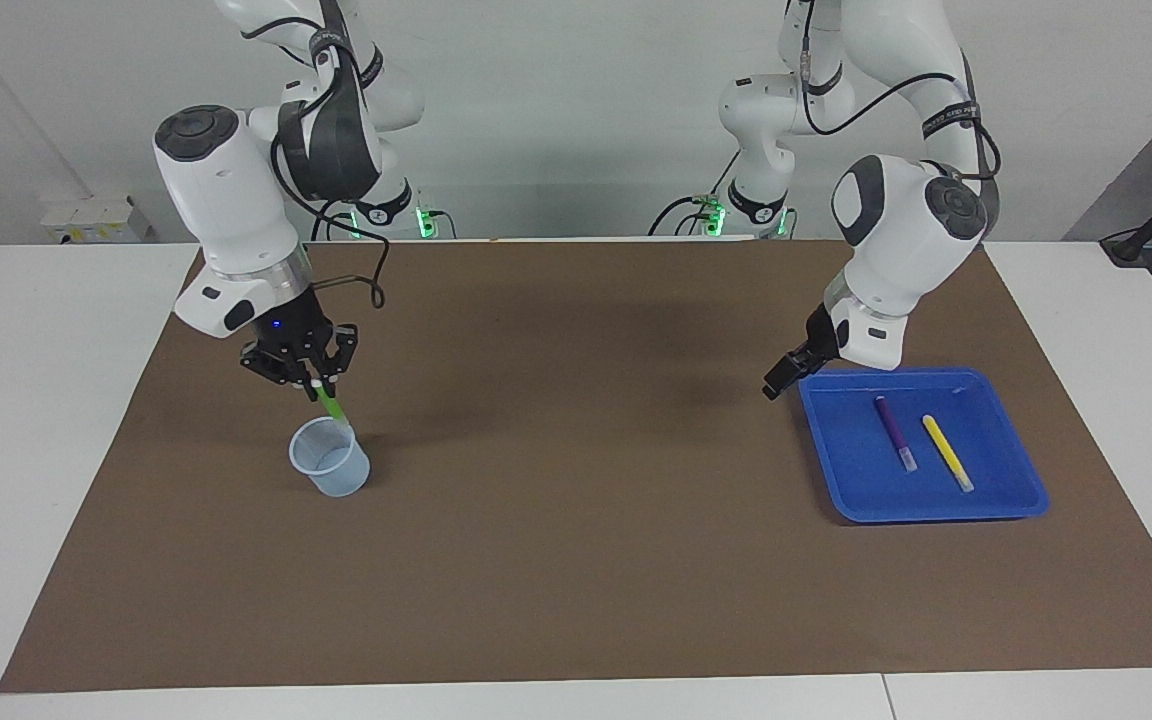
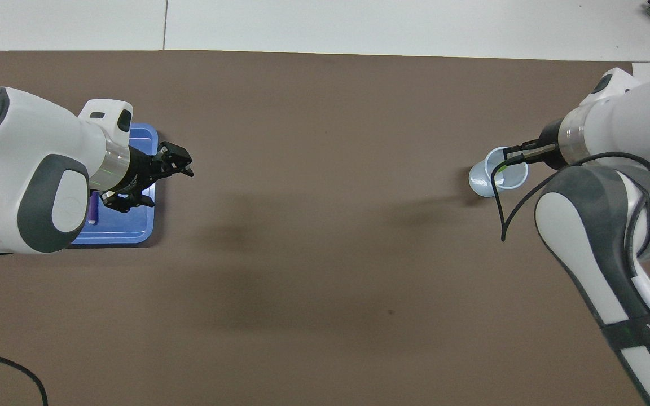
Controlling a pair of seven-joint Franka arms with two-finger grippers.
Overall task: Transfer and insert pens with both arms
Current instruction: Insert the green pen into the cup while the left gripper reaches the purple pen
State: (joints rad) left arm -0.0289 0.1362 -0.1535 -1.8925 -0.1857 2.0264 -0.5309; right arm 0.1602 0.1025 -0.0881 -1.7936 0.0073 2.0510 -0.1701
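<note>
while the right hand point(image 1: 317, 385) grips the green pen point(image 1: 332, 407) over the cup point(image 1: 329, 458), the left hand point(image 2: 153, 179) gapes wide, empty.

Brown mat point(image 1: 576, 560) spread flat over most of a white table point(image 1: 46, 420). On the mat, a small pale blue cup point(image 1: 330, 457), upright and open on top, toward the right arm's end. A blue tray point(image 1: 1021, 470) with low walls, flat on the mat toward the left arm's end, well apart from the cup. A grey wall point(image 1: 576, 120) at the robots' end of the table.
</note>
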